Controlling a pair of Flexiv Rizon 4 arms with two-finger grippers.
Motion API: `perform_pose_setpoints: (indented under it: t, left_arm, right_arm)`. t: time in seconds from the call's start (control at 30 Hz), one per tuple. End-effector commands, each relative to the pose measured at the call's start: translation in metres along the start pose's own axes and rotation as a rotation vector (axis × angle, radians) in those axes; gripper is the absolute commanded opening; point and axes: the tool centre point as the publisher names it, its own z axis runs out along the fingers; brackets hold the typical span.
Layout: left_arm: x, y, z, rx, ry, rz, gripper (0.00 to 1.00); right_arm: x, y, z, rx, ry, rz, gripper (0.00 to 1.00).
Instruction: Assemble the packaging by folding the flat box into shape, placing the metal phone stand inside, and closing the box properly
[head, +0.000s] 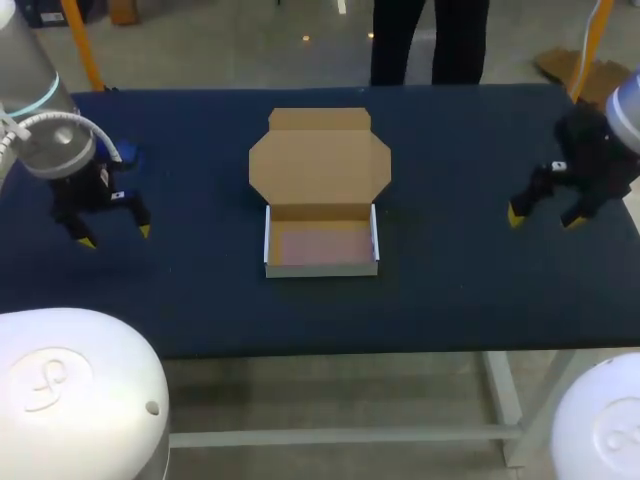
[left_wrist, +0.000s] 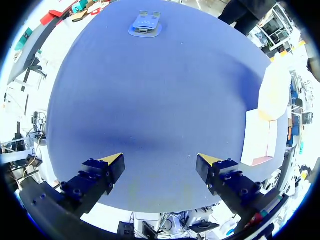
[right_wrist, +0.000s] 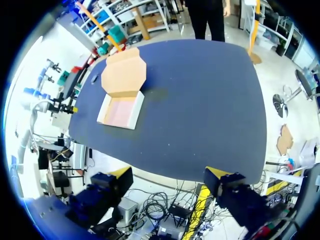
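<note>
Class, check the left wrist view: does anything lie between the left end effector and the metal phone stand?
Nothing visible does. Only bare table lies between the open left end effector and the phone stand ahead; the box sits off to one side.

The left arm (head: 45, 140) is grey with a teal ring (head: 35, 98) and white cable (head: 100, 138). The left end effector (head: 116, 237) and right end effector (head: 543, 218) are black, yellow-tipped.

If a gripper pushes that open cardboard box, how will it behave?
The cardboard box looks thin-walled and empty, so it is probably light and would slide across the table rather than resist. Its lid lies open flat, joined only by a fold, so it would likely hinge and flop.
</note>
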Motion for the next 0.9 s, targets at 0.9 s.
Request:
perform_pose_setpoints:
  t: [0.9]
  left_arm:
    - [-0.026, -0.045, 0.025, 0.007, -0.007, 0.007, 1.00]
  right_arm:
    - [0.001, 0.000, -0.003, 0.005, -0.001, 0.000, 1.00]
